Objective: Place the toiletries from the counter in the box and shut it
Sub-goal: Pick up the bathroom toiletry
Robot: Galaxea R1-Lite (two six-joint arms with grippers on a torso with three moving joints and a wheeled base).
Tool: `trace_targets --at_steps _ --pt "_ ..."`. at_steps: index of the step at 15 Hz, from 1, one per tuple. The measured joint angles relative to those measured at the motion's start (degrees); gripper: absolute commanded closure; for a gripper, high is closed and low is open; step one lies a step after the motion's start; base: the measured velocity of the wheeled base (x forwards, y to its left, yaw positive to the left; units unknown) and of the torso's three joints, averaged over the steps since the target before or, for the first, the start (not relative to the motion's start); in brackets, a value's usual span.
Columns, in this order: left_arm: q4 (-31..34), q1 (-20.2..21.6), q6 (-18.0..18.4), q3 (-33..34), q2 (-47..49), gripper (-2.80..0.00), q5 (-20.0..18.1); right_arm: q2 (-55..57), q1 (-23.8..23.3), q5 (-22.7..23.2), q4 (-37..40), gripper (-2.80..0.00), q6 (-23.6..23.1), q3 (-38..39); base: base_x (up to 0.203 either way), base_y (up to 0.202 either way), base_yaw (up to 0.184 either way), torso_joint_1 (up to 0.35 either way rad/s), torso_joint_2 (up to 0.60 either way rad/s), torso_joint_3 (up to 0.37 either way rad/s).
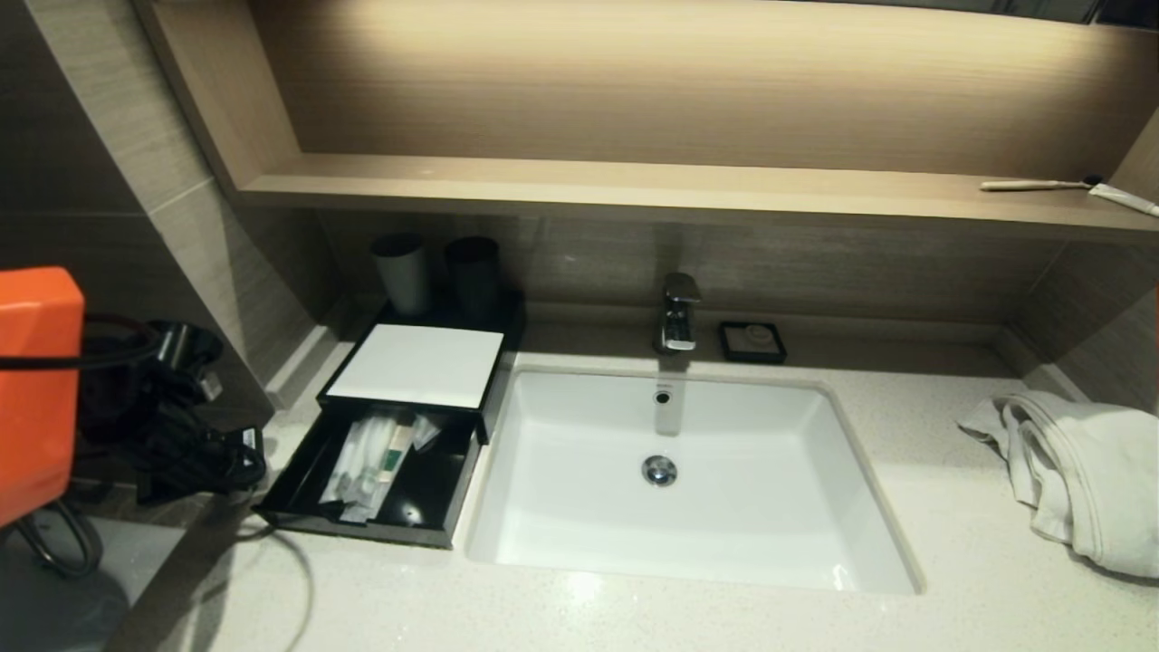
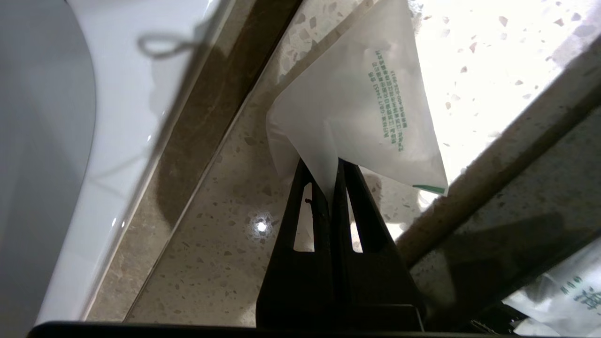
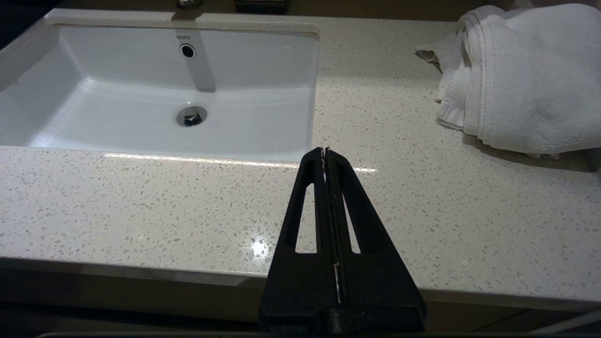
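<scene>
The left gripper (image 2: 331,164) pinches a white sachet (image 2: 361,108) with illegibly small green print. The right gripper (image 3: 325,151), jaws pressed together, hovers above the counter (image 3: 141,206). At 8 o'clock, sachets fill the open black box (image 1: 299,462); "TOTO" marks the sink (image 3: 141,94).

Glossy speckled stone counter (image 3: 141,202); white terry-cloth towel (image 3: 526,80).

Looks like a hotel bathroom. Shown by a white undermount sink (image 1: 579,507) sunk in the speckled stone desk (image 1: 951,580), chrome faucet (image 1: 678,312) behind the sink, soap dish (image 1: 752,341) beside that faucet, crumpled white towel (image 1: 1077,480) right of the sink, black amenity box (image 1: 398,453) of wrapped toiletries (image 1: 371,462) left of it.
</scene>
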Motion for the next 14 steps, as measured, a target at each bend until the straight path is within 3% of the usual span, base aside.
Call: trace_targets --at_steps 8,14 --pt "0.1 -0.5 -0.1 -0.1 -6.3 0.00 -0.8 0.0 0.0 0.0 0.0 0.00 0.0 0.0 0.000 0.000 0.000 0.000 0.00 0.000" --pt "0.3 -6.7 -0.3 -1.4 -11.0 0.00 -2.0 0.0 0.0 0.0 0.0 0.00 0.0 0.0 0.000 0.000 0.000 0.000 0.00 0.000"
